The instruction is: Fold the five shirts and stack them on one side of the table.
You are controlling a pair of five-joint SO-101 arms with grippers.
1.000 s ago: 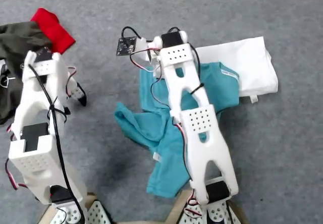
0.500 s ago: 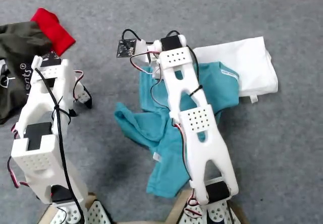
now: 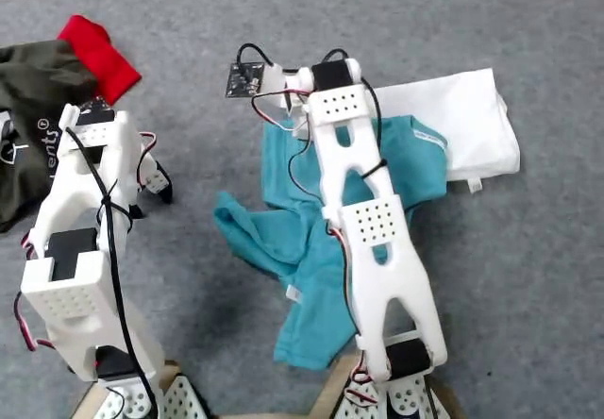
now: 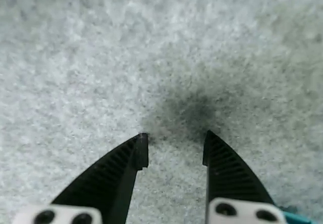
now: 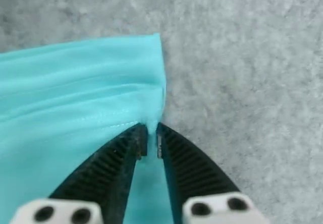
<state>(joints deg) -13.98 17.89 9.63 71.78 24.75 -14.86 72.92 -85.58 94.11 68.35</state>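
Observation:
A teal shirt (image 3: pixel 302 240) lies crumpled at the table's middle, partly under my right arm (image 3: pixel 363 221). My right gripper (image 5: pixel 151 129) is shut on the edge of the teal shirt (image 5: pixel 75 93), close to its corner. A folded white shirt (image 3: pixel 458 117) lies to the right, with the teal shirt overlapping its near edge. A red shirt (image 3: pixel 99 53) and a dark olive shirt (image 3: pixel 33 89) are heaped at the far left. My left gripper (image 4: pixel 174 142) stands open just above bare grey felt, with nothing in it, and sits left of the teal shirt (image 3: pixel 154 185).
Grey felt (image 3: pixel 528 277) covers the whole table. A small circuit board (image 3: pixel 243 77) with wires sticks out by the right arm's wrist. Bare felt stretches along the far edge and the right side.
The left arm has shifted slightly to the right, towards the teal shirt. The right arm has barely moved, and the teal shirt lies as before.

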